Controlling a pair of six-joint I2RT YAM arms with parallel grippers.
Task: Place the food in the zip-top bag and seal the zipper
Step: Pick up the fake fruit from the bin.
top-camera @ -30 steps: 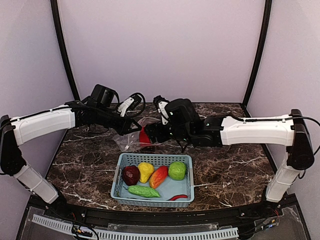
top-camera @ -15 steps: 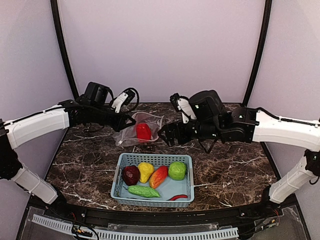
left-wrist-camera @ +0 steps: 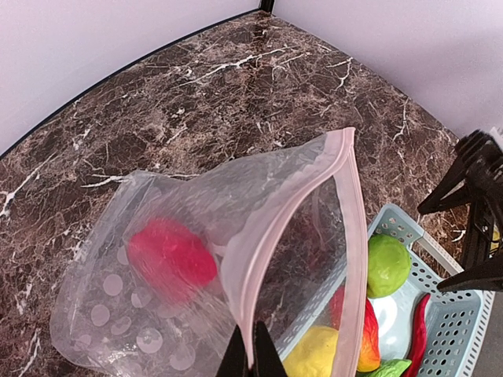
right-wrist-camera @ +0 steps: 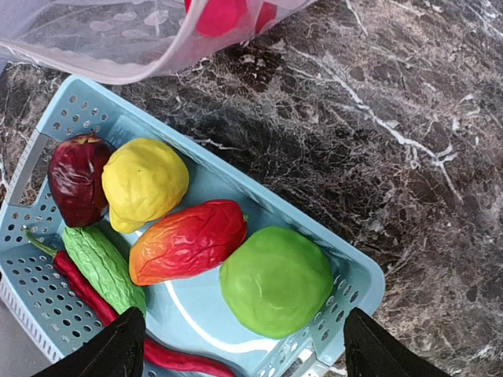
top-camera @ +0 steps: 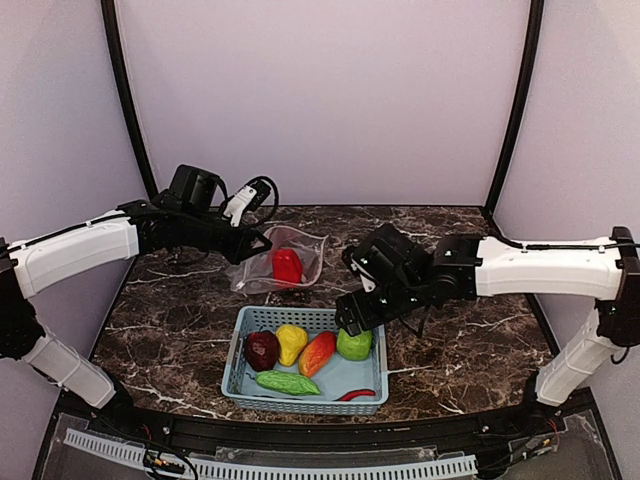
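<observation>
Top view: right gripper (top-camera: 347, 320) has moved from the clear dotted zip-top bag (top-camera: 306, 245) to over the light blue lattice basket (top-camera: 300, 313). Left wrist: left gripper (left-wrist-camera: 251, 357) clamps the pinkish zipper strip (left-wrist-camera: 357, 236); red plastic pepper (left-wrist-camera: 169, 255) inside bag. Right wrist: jaws spread above lime-green plastic pepper (right-wrist-camera: 275, 279).

Both arms have long white shells on their links and black joints between them. The left arm (top-camera: 80, 248) has a black wrist block with a small white part on it, and a black cable makes a loop above this block. The right arm (top-camera: 540, 268) has a thin black cable along its white forearm and a bulky black wrist. At both sides of the counter (top-camera: 480, 350) the elbow joints are black. The jaws are black, and their fingers (right-wrist-camera: 118, 353) are matt and wedge-shaped.
</observation>
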